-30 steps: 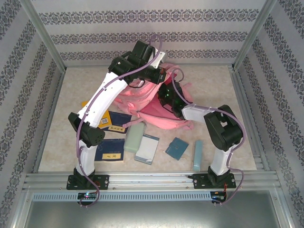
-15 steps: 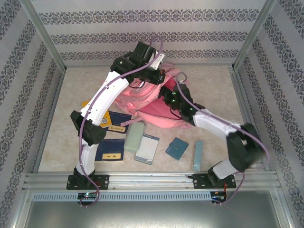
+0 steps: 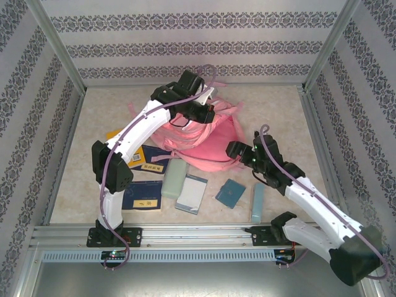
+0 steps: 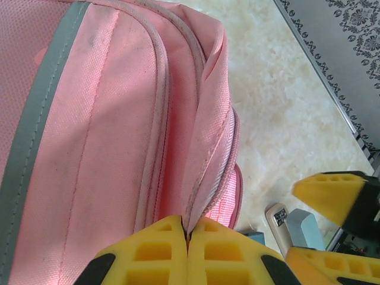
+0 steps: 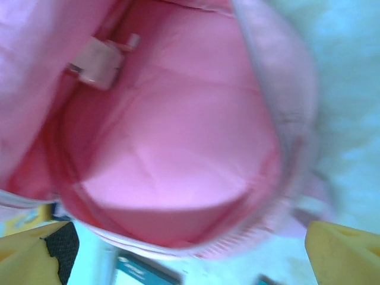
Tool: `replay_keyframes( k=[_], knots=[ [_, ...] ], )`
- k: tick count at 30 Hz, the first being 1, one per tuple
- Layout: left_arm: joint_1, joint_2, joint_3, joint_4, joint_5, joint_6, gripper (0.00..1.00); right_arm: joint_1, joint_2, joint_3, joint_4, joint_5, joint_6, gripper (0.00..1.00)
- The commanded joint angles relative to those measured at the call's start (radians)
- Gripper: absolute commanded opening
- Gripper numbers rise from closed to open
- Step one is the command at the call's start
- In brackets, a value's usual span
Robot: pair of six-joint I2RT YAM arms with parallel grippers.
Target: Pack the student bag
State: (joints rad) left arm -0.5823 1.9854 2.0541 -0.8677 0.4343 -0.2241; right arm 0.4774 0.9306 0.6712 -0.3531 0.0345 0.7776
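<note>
The student bag [image 3: 207, 139] is a big pink backpack lying at the middle back of the table, its main opening facing the near side. My left gripper [image 3: 207, 110] is shut on the bag's upper zip edge; in the left wrist view the yellow pads [image 4: 172, 243] pinch that pink fold [image 4: 208, 172]. My right gripper [image 3: 235, 149] stands open just outside the opening's right end, holding nothing. The right wrist view looks into the bag's pink lining [image 5: 178, 136], with the right gripper [image 5: 187, 252] spread wide below it.
In front of the bag lie navy books [image 3: 143, 195], a yellow-edged book [image 3: 115, 136], a pale green case [image 3: 175, 178], a white and blue notebook [image 3: 192, 193], a small teal book [image 3: 231, 193] and a long light-blue box [image 3: 257, 202]. Metal rails and patterned walls ring the table.
My right gripper has drawn back out of the bag's opening toward the near right, its arm stretching out low. The left gripper, still pinching the flap, has moved down.
</note>
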Motion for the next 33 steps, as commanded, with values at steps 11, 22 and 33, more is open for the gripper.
replay_keyframes(
  k=[11,22,33],
  knots=[
    [0.015,-0.111,-0.156,0.146,0.011,-0.029,0.0,0.099,0.059,0.11,-0.739,0.268,0.131,0.98],
    [0.014,-0.116,-0.181,0.165,0.024,-0.041,0.0,-0.015,0.093,0.025,-0.534,-0.03,0.05,0.98],
    [0.014,-0.124,-0.195,0.174,0.029,-0.037,0.0,0.08,0.03,-0.13,-0.534,0.039,0.146,0.89]
  ],
)
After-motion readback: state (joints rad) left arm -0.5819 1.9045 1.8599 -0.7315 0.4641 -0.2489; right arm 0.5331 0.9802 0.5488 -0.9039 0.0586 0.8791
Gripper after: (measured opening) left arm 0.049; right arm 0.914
